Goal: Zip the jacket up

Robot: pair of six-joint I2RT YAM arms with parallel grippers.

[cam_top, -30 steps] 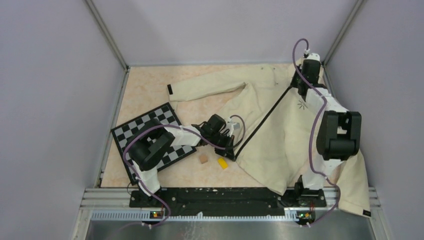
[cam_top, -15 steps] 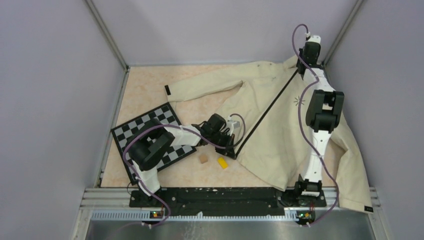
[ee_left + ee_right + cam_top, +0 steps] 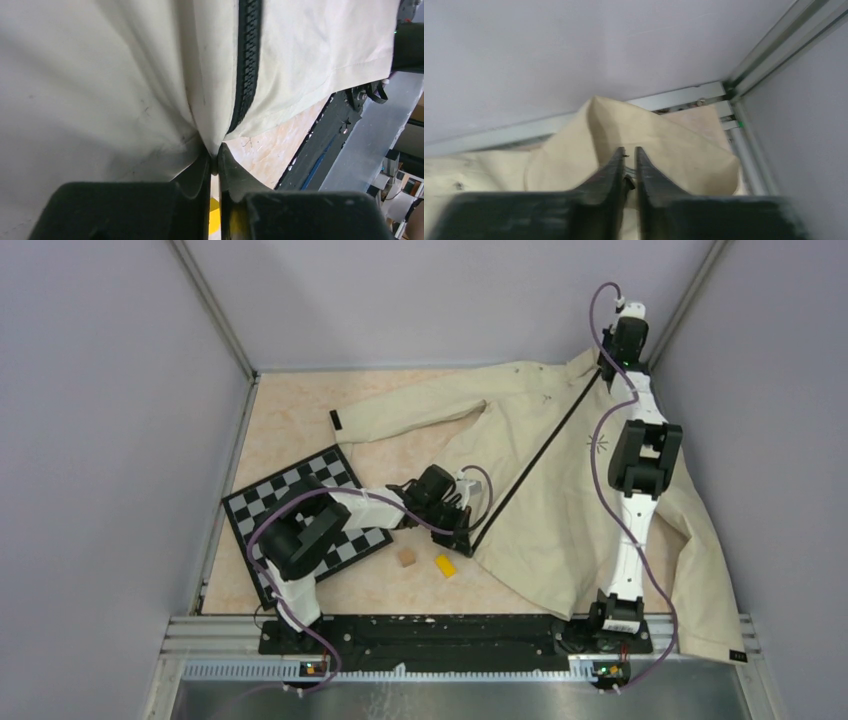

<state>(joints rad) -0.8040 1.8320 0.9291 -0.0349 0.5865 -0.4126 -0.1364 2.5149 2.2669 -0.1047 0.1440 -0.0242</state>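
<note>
The cream jacket (image 3: 560, 500) lies spread over the right half of the counter (image 3: 290, 420), its dark zipper (image 3: 535, 463) running straight from the near hem to the collar at the far right corner. The left hand (image 3: 214, 159) is pinched tight on the hem at the zipper's near end; the right hand (image 3: 629, 162) is just starting to open on the zipper's far end at the raised collar. A brown block (image 3: 407, 557), a yellow block (image 3: 445, 566) and a checkerboard (image 3: 270, 495) lie left of the hem.

Beige marbled tabletop (image 3: 290, 420): cream jacket (image 3: 560, 520) spread over R half, checkerboard (image 3: 262, 498) on L, brown cube (image 3: 407, 557) & yellow block (image 3: 445, 566) side by side nr front.
</note>
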